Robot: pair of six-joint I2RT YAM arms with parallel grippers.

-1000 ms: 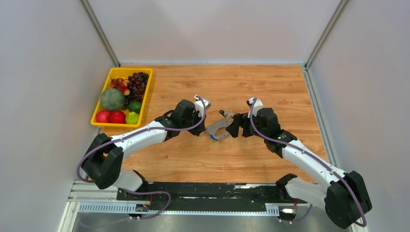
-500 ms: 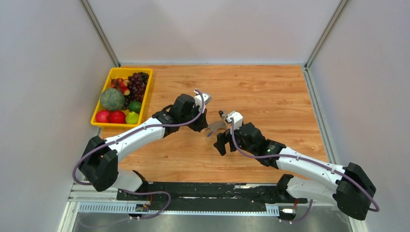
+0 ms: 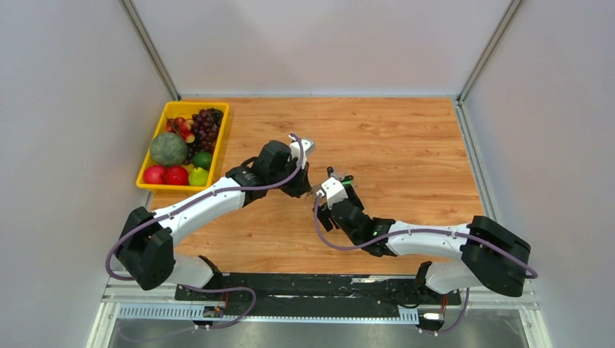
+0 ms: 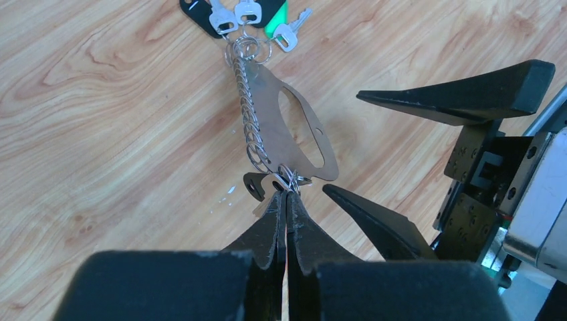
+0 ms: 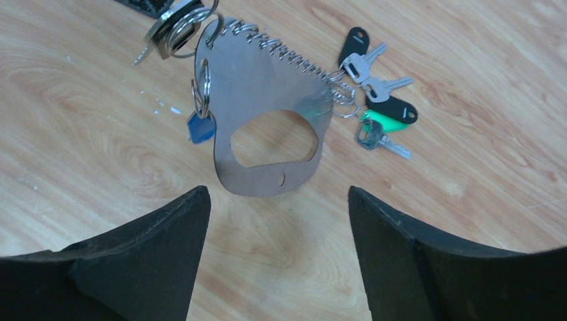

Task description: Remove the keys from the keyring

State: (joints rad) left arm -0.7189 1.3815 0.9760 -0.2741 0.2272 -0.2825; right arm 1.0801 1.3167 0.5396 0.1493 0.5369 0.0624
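Observation:
The keyring [image 5: 257, 80] is a flat grey oval plate with a hole and a wire coil along one edge, hanging from my left gripper over the wooden table; it also shows in the left wrist view [image 4: 281, 127]. Keys with black and green heads [image 5: 378, 107] hang at its far end [image 4: 247, 13], and a blue head [image 5: 199, 127] hangs on a side ring. My left gripper [image 4: 285, 195] is shut on a small silver key at the keyring's near end [image 3: 310, 191]. My right gripper [image 5: 277, 200] is open and empty, just short of the plate [image 3: 324, 205].
A yellow basket [image 3: 145, 177] of fruit stands at the table's left. White walls close in the table at the back and both sides. My right gripper's fingers [image 4: 461, 97] show in the left wrist view, right of the keyring.
My right arm has swung from the keyring's right end round to its near side, low over the table. My left gripper has barely moved.

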